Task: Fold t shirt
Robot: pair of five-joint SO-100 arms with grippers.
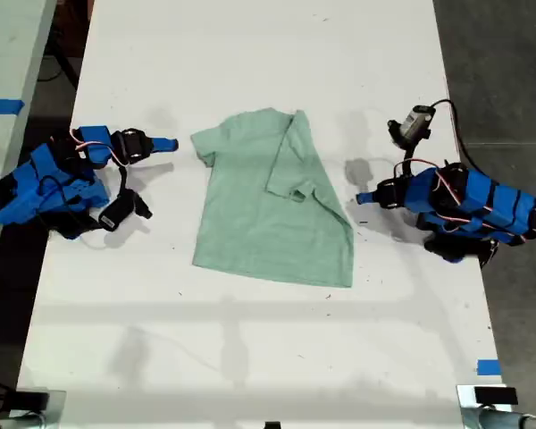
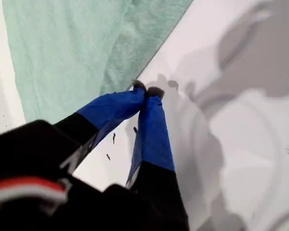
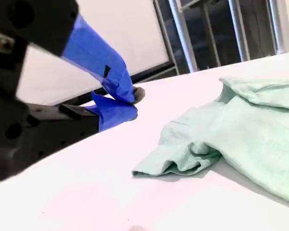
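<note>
The pale mint-green t shirt [image 1: 259, 223] lies flat in the middle of the white table [image 1: 250, 357]. Its side toward the exterior view's right is folded in, so that sleeve rests on the chest. My first gripper [image 1: 361, 197] is shut on nothing; its tips [image 2: 147, 90] sit on the table right beside the t shirt [image 2: 62, 57] at its slanted folded edge. My second gripper [image 1: 170, 143] sits at the exterior view's left, shut and empty [image 3: 132, 100]. It is a short way from the spread sleeve of the t shirt [image 3: 183, 159].
A grey camera [image 1: 413, 123] with a cable stands up by the first arm. Blue tape [image 1: 488, 367] marks the table's front corner at the exterior view's right. Another table [image 1: 9, 54] adjoins at the exterior view's left. Metal frame legs [image 3: 183, 33] rise beyond the table edge.
</note>
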